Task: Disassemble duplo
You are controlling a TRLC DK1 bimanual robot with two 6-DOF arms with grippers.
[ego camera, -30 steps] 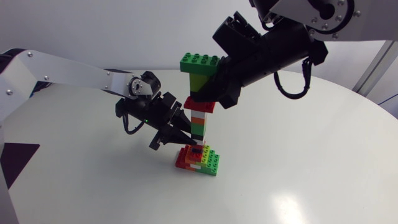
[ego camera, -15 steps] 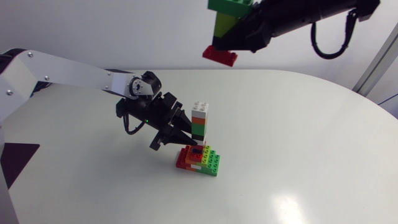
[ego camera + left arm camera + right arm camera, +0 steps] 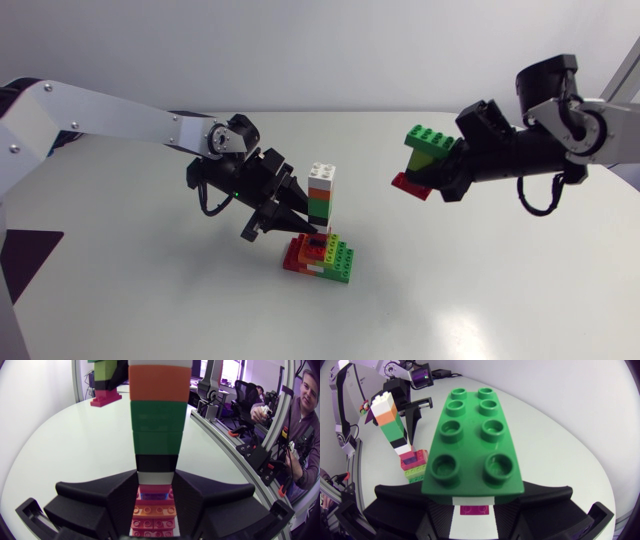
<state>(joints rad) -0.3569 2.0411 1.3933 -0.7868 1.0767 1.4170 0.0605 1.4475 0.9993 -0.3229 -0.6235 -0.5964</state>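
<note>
A duplo tower (image 3: pixel 321 195) of white, orange, green and black bricks stands on a base (image 3: pixel 320 257) of red, orange and lime bricks. My left gripper (image 3: pixel 292 215) is shut on the tower's lower part; in the left wrist view its fingers (image 3: pixel 115 500) press the black and white bricks (image 3: pixel 156 467) from both sides. My right gripper (image 3: pixel 440 175) holds a separate stack (image 3: pixel 425 158) in the air to the right of the tower: a dark green brick (image 3: pixel 475 445) on top, then lime, black and red. The tower (image 3: pixel 392 422) shows ahead of the right gripper (image 3: pixel 472 510).
The white round table (image 3: pixel 500 280) lies bare around the base. My left arm (image 3: pixel 110 118) comes in low from the left, and my right arm (image 3: pixel 560 135) hangs over the table's right side.
My right gripper pulled the top stack off the tower, lifted it high, then carried it right and down. The left gripper and the rest of the tower stayed put.
</note>
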